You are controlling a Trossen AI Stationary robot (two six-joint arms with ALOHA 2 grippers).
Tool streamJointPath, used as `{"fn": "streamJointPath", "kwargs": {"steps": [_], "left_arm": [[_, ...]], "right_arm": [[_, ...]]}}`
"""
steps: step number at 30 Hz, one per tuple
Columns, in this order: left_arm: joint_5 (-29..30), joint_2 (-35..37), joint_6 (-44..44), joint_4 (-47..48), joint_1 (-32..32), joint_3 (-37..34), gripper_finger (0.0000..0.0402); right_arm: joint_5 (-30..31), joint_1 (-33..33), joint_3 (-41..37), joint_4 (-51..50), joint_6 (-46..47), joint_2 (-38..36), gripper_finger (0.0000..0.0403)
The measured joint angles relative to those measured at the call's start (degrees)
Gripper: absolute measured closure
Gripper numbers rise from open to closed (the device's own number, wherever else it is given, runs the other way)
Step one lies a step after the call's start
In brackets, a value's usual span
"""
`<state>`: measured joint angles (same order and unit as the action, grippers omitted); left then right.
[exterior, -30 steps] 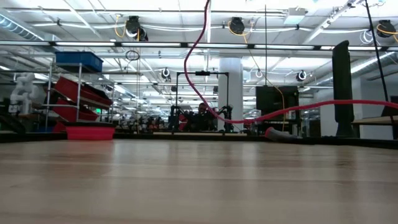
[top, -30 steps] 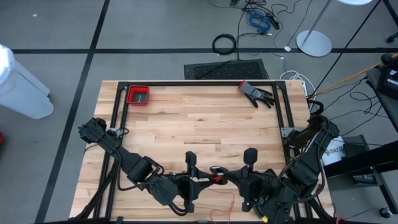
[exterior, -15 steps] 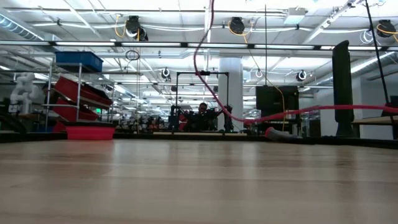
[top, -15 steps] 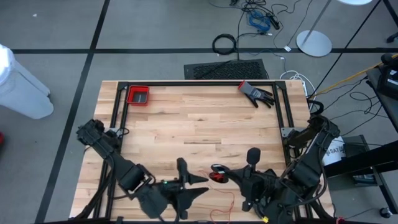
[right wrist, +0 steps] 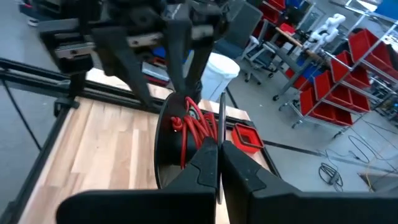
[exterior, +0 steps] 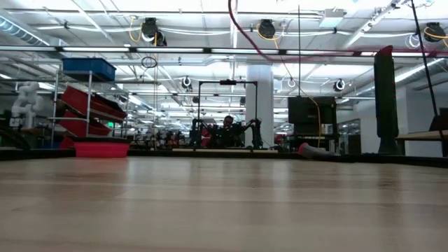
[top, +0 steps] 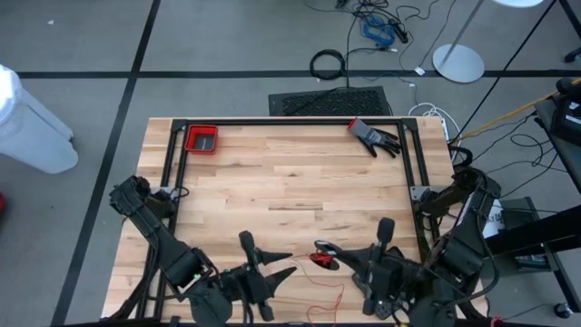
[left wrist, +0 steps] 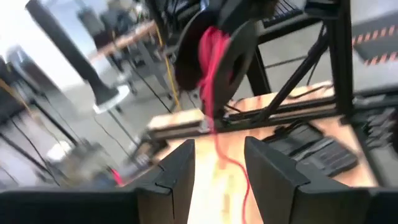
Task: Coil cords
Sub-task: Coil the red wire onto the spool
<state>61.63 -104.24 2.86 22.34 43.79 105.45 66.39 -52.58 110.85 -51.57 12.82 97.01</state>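
The cord is a thin red string wound on a small black disc (right wrist: 186,134), which hangs above the table's near middle (top: 320,258). My right gripper (right wrist: 217,152) is shut on that disc and reaches in from the right (top: 338,262). A loose length of red cord (left wrist: 217,146) drops from the disc to the tabletop (top: 329,291). In the low view it shows as a red arc near the top (exterior: 241,28). My left gripper (left wrist: 219,168) stands open, a short way left of the disc (top: 283,264), pointing at it and touching nothing. My right gripper pinches the disc's thin rim (right wrist: 220,127) between its two shut fingers. It comes in nearly level from the table's right side. The disc stands on edge, lifted clear of the table. The red windings (right wrist: 196,130) lie beside the fingers, and the loose cord hangs slack below.
A red bin (top: 201,139) sits at the far left corner and a black glove (top: 374,136) at the far right. A black frame rail (top: 272,123) runs around the tabletop. The wooden top between these and the arms is bare.
My left gripper has drawn back from the disc toward the table's left edge and has rolled at the wrist. My right gripper has shifted slightly toward the right edge, keeping the disc. In the low view, the cord's stretch across the right has risen from mid-height to near the top.
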Motion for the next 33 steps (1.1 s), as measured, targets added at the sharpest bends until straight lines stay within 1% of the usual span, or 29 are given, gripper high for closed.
{"fn": "streamJointPath", "kwargs": {"steps": [3,7,10,13,15,17,20,22,24,28,33], "left_arm": [[-0.31,-1.72,-10.35,4.07,0.41,0.12,0.0255],[-2.54,-6.25,-18.78,12.27,0.71,0.09,0.0255],[-2.54,-9.95,-26.59,16.75,0.83,0.09,0.0255],[0.41,-14.14,-30.80,18.11,0.67,0.07,0.0255],[4.02,-16.77,-33.58,18.08,0.53,0.07,0.0255],[9.00,-19.38,-37.28,18.01,0.48,0.07,0.0255],[18.98,-23.24,-39.33,17.88,0.24,-0.02,0.0255],[23.05,-24.66,-43.73,17.34,-0.10,-0.04,0.0255],[24.42,-25.31,-45.92,17.00,-0.34,-0.01,0.0255],[25.14,-26.69,-46.05,16.36,-0.59,0.00,0.0255],[26.57,-26.70,-46.04,15.75,-0.34,0.00,0.0255]], "right_arm": [[-0.05,-0.80,0.00,0.39,0.00,0.00,0.0402],[-0.09,-1.85,0.00,0.37,0.00,0.02,0.0402],[-0.02,-2.58,0.00,0.39,0.00,0.02,0.0402],[0.95,-3.29,0.00,0.69,0.00,0.02,0.0402],[1.30,-3.79,0.01,0.83,0.22,0.02,0.0402],[1.34,-4.34,0.02,0.80,0.63,0.02,0.0402],[1.62,-5.03,0.02,0.81,1.36,0.04,0.0402],[1.64,-5.41,0.02,0.79,1.78,0.04,0.0402],[1.62,-5.74,0.02,0.74,2.80,0.04,0.0402],[1.55,-6.27,0.07,0.42,4.14,0.15,0.0402],[1.11,-6.55,0.09,0.26,4.37,0.46,0.0403]]}}
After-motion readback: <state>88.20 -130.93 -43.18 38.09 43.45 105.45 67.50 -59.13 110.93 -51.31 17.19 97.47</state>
